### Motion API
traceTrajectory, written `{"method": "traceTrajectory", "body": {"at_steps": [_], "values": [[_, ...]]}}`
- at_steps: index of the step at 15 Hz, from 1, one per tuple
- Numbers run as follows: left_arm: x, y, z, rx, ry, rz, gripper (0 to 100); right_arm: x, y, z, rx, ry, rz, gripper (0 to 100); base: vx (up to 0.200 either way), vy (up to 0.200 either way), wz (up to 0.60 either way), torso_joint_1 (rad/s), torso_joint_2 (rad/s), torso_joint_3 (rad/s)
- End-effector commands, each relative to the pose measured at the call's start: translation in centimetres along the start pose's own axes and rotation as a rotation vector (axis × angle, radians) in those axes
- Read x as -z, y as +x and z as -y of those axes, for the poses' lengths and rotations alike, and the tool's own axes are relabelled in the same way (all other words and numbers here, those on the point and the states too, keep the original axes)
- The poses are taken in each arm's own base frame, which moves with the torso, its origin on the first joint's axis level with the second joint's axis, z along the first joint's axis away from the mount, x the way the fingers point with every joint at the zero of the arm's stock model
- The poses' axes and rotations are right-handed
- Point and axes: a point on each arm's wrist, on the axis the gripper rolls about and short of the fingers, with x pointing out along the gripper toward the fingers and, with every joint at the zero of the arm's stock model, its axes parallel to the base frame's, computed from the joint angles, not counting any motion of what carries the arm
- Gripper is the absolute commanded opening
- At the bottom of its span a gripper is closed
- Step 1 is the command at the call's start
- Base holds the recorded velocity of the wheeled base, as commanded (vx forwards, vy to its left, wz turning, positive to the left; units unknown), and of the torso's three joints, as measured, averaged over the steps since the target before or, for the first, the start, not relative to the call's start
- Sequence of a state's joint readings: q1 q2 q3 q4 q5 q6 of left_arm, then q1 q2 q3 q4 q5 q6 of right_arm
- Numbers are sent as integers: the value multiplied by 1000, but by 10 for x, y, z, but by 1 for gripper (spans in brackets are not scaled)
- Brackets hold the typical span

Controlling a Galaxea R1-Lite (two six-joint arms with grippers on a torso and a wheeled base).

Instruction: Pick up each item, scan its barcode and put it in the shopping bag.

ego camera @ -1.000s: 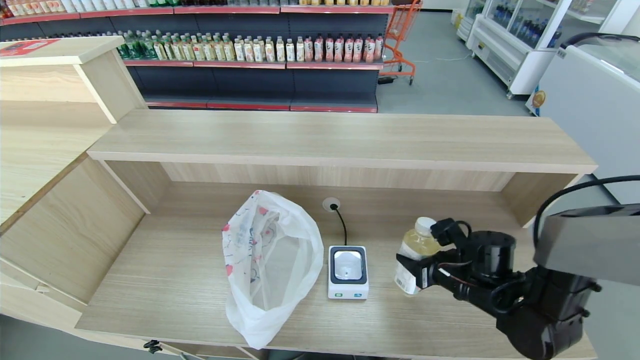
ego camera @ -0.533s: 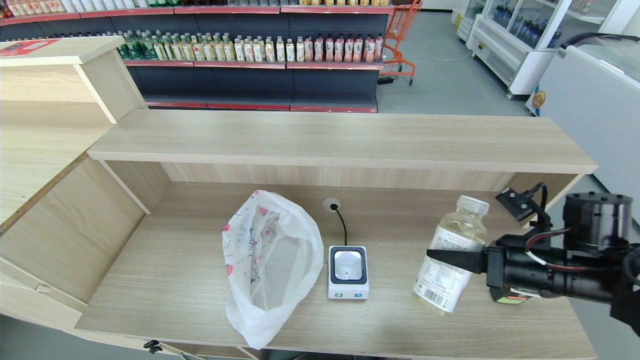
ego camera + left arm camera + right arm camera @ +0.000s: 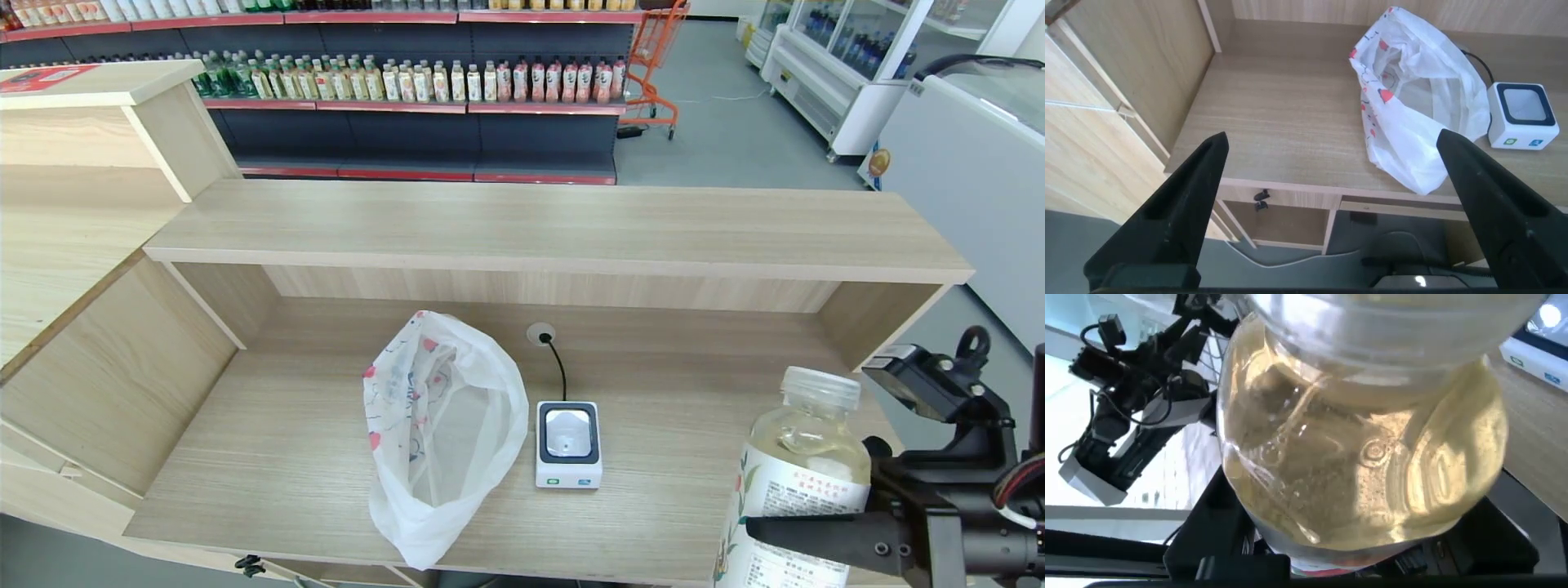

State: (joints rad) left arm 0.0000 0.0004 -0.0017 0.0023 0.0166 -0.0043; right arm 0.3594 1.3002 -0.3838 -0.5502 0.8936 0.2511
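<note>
Bottle [image 3: 804,482], pinched by the right gripper [image 3: 788,531], has risen off the counter [image 3: 694,408] toward the head camera, right of the scanner [image 3: 568,445] (scan likely next). Left gripper [image 3: 1331,147] hangs spread, well left of the scanner; the shopping bag [image 3: 441,433] lies just left of it.

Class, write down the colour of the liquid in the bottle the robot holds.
Pale yellow liquid in the bottle, best seen in the right wrist view.

The bottle [image 3: 796,490] at the head view's lower right is cut by the bottom edge — base unseen; the right wrist view crops its cap. Shelf drinks [image 3: 408,79], upper left — too small to tell.
</note>
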Motion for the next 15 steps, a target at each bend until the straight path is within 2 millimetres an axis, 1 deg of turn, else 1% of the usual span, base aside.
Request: {"method": "traceTrajectory", "body": {"at_steps": [1, 3, 8, 10, 15], "values": [[0, 0, 0, 0, 0, 0, 100, 0, 0, -8, -27, -25, -1, 0, 0, 0, 0, 0, 0, 0], [0, 0, 0, 0, 0, 0, 100, 4, 1, -7, -27, -33, -17, 0, 0, 0, 0, 0, 0, 0], [0, 0, 0, 0, 0, 0, 100, 9, 5, -12, -50, -24, -65, 0, 0, 0, 0, 0, 0, 0], [0, 0, 0, 0, 0, 0, 100, 9, 6, -13, -57, -57, -71, 0, 0, 0, 0, 0, 0, 0], [0, 0, 0, 0, 0, 0, 100, 11, 6, -13, -45, -52, -75, 0, 0, 0, 0, 0, 0, 0]]}}
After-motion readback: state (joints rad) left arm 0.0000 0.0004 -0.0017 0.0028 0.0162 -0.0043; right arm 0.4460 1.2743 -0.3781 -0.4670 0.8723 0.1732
